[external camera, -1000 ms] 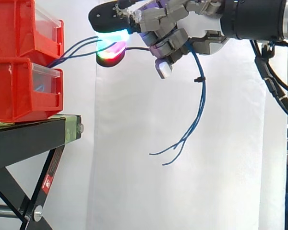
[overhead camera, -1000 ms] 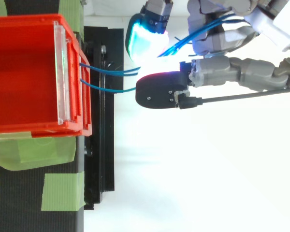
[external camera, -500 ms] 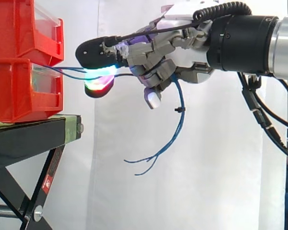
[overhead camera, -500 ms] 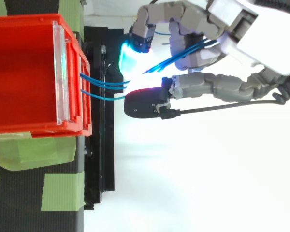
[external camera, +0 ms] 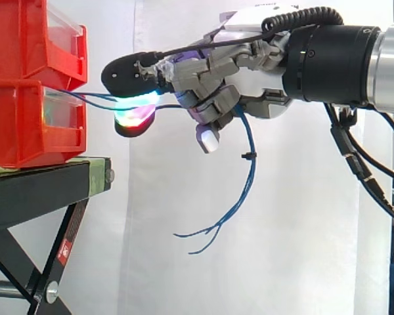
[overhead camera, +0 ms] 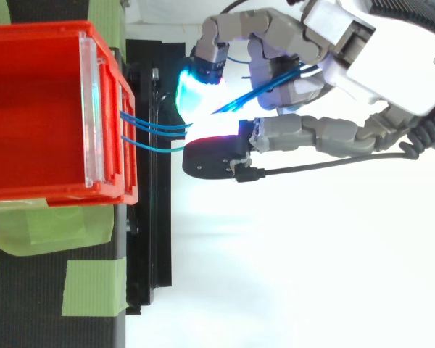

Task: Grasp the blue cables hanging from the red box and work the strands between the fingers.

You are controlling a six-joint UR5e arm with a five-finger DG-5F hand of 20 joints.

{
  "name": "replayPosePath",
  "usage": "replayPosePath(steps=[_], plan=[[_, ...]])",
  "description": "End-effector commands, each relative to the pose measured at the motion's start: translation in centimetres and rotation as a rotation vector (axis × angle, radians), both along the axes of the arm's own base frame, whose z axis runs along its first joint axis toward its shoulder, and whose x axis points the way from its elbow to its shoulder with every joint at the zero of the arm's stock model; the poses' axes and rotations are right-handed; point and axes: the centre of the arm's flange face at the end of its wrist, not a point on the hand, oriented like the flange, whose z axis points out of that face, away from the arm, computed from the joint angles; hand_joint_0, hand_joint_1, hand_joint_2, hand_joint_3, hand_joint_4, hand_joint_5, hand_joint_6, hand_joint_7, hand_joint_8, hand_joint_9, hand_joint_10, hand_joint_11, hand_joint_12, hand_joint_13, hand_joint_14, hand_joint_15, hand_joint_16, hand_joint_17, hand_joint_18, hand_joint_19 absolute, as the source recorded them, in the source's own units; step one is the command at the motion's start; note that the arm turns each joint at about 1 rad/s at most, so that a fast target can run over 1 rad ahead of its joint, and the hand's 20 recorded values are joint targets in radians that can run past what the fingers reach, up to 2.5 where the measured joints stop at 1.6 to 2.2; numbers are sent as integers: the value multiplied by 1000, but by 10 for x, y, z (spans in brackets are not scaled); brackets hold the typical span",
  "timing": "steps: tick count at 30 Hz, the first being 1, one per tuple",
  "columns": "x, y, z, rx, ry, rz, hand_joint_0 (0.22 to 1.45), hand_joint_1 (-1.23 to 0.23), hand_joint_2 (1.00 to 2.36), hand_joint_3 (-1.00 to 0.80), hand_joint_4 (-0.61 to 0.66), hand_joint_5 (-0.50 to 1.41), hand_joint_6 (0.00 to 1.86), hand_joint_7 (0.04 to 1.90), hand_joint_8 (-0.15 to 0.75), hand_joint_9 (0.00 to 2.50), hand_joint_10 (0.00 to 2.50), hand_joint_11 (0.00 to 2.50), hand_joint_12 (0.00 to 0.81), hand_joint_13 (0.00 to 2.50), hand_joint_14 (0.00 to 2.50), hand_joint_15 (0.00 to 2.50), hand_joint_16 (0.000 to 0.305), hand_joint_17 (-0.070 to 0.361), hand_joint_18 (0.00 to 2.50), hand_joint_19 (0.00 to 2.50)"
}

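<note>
Side view, hand [external camera: 249,72]: clenched on the blue cables [external camera: 251,172]; strands pinched between glowing fingertips [external camera: 134,110]; loose ends dangling below the palm
Side view, change: sits nearer the red box [external camera: 33,125] than a second ago; span from box to pads shorter and slacker
Top view, blue cables [overhead camera: 154,133]: leave the red box [overhead camera: 36,109] front; cross above the black stand [overhead camera: 156,239]; vanish into the curled hand [overhead camera: 326,65]
Top view, meaning: grasp looks secure; probably mid-way through working the strands, sliding toward the box
</note>
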Motion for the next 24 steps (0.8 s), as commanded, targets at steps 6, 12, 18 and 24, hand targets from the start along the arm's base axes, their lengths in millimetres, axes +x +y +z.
replayPosePath(steps=[6, 12, 18, 24], plan=[[-1, 1, 6, 13, -16, 25, 946, -607, 1006, -5, 232, 169, 757, 1116, 427, 717, 2500, 2468, 519, 1006, 2500, 1639, 60, 134, 1381, 817], [-1, 1, 6, 15, -17, 26, 1047, -601, 1007, 91, 181, 338, 409, 1287, 427, 717, 2500, 2468, 519, 1006, 2500, 1639, 60, 134, 1381, 817], [0, 2, 6, 20, -20, 35, 986, -598, 1007, 8, 252, 487, 13, 1270, 427, 717, 2500, 2468, 519, 1006, 2500, 1639, 60, 134, 1381, 817], [0, 2, 7, 20, -20, 37, 1110, -629, 1007, 152, 256, 573, 17, 1302, 427, 717, 2500, 2468, 519, 1006, 2500, 1639, 60, 134, 1381, 817]])
